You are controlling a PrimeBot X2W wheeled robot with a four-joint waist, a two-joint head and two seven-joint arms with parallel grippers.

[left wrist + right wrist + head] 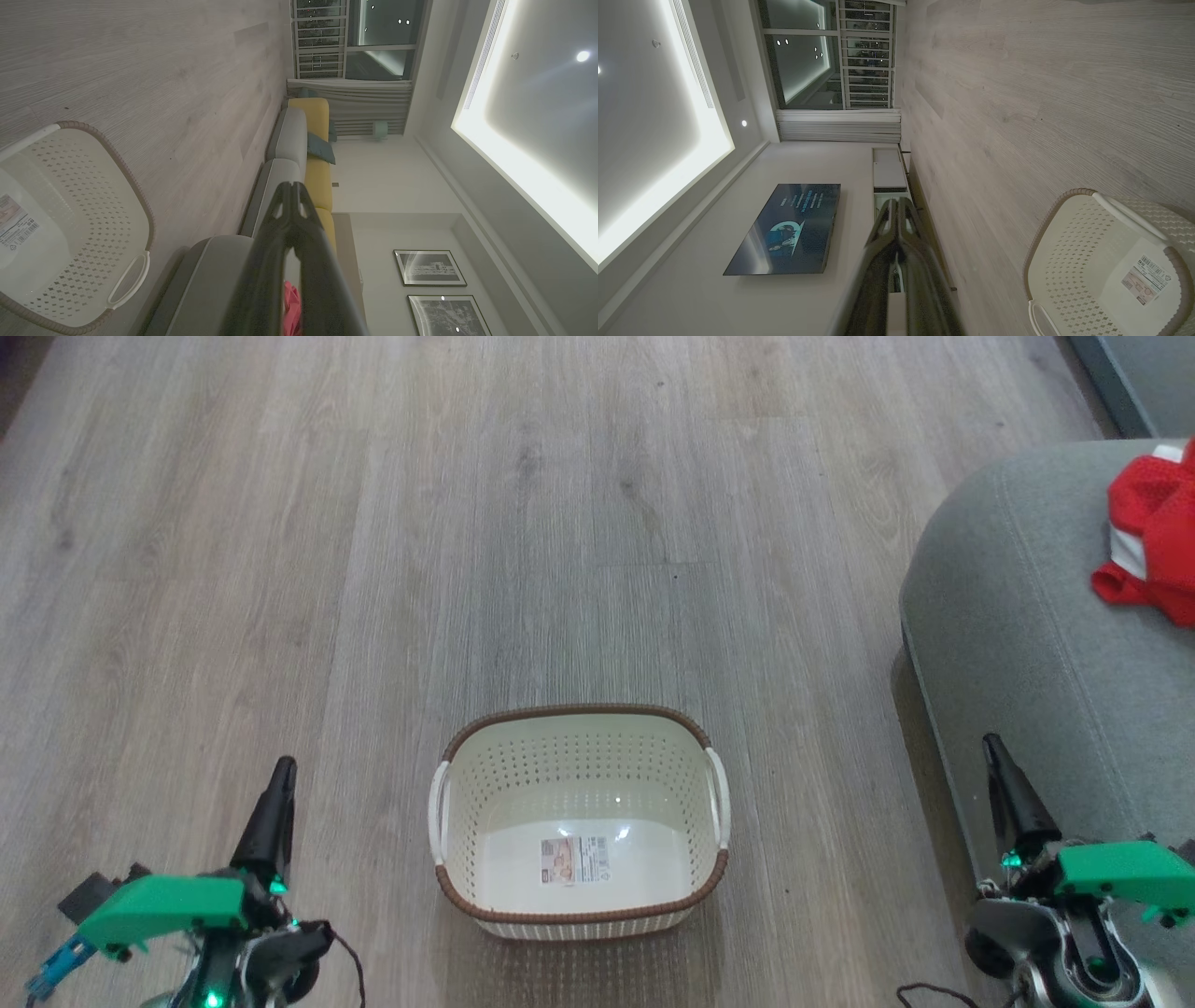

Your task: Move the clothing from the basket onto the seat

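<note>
Task looks done, or near enough. Basket (579, 761) sits bottom centre of head view on the wood floor (467, 523), w/ nothing inside but its label sticker (573, 861). Clothing (1153, 537) lies on the seat (1018, 616), upper right, at the frame edge. Left gripper (284, 767) is lower left and right gripper (991, 745) lower right. Both have fingers pressed together, holding nothing, well apart from the garment.

Judgement: nothing left to move. At most, check the garment rests fully on the cushion.

Hard to see:
- Clothing is cut by the right frame edge, so full extent is unknown, as is whether any part hangs off.
- Seat is cropped at right & bottom.
- Left wrist view gives just a red sliver behind the fingers, bottom centre.
- Right wrist view has the basket lower right, cropped.
</note>
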